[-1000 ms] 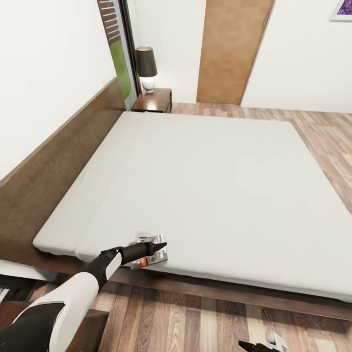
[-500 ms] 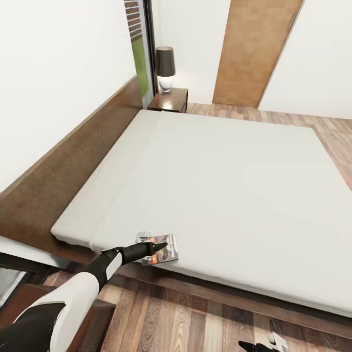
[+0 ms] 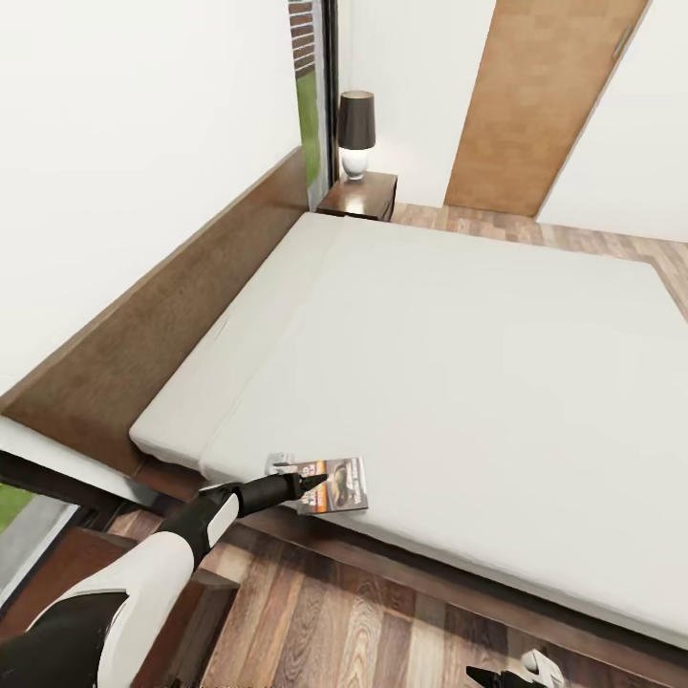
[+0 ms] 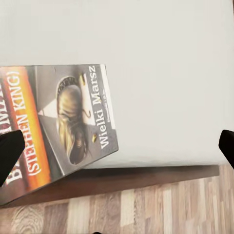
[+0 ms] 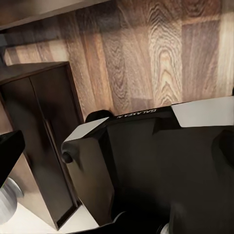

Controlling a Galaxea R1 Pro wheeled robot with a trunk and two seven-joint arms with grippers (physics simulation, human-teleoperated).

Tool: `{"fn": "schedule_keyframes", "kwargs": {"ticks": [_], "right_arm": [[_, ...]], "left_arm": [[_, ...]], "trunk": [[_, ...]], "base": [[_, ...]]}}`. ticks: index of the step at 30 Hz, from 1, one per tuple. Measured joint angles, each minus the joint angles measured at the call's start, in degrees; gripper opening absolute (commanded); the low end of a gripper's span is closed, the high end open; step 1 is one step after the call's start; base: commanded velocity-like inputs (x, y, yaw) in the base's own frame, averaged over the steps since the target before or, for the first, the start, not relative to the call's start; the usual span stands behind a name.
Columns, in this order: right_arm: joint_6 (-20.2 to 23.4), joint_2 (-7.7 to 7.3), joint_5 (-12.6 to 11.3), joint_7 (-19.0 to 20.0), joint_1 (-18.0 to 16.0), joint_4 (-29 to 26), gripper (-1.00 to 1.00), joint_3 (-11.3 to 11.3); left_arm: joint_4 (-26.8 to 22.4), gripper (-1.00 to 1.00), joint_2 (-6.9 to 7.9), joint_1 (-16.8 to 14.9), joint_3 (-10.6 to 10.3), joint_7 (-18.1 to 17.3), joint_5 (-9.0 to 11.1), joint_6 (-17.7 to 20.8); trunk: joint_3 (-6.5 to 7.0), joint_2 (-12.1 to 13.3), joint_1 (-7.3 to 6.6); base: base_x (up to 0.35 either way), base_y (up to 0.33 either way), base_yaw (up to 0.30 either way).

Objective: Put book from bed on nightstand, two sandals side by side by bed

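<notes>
Head view shows our left tool (image 3: 315,481) reaching over the thin dark paperback book with the orange band (image 3: 336,486), which lies flat on the pale grey-white mattress of the low dark-framed bed (image 3: 459,363), at about 7 o'clock on the mattress and right at its near edge. In the left wrist view the book (image 4: 58,131) sits between the two black fingertips (image 4: 9,148), which stand wide apart, one over the cover's orange band and the other well off over bare mattress; the tool is open and holds nothing. The book's corner overhangs the mattress edge above the brown plank floor (image 4: 146,209), and we judge that overhang the best purchase: bring one finger under the jutting corner and the other on top, then close gently, since so thin a cover gives nothing to pinch from above. A small glossy dark brown nightstand (image 3: 363,194) carrying a dark-shaded lamp (image 3: 355,134) stands at 12 o'clock beside the headboard. Our right tool's state we cannot tell.
</notes>
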Motion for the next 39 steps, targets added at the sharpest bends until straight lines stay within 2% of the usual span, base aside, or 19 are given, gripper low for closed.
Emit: {"fn": "schedule_keyframes", "kwargs": {"ticks": [25, 39], "right_arm": [[0.0, 0.00, 0.0, 0.0, 0.0, 0.0, 1.00, 0.0], [0.0, 0.01, 0.0, 0.0, 0.0, 0.0, 1.00, 0.0]], "left_arm": [[0.0, 1.00, -0.33, 0.0, 0.0, 0.0, 0.0, 0.0], [0.0, 1.00, -0.45, 0.0, 0.0, 0.0, 0.0, 0.0]], "trunk": [[0.00, 0.0, 0.00], [0.00, 0.0, 0.01]], "base": [[0.000, 0.000, 0.176], [-0.086, 0.000, 0.020]]}}
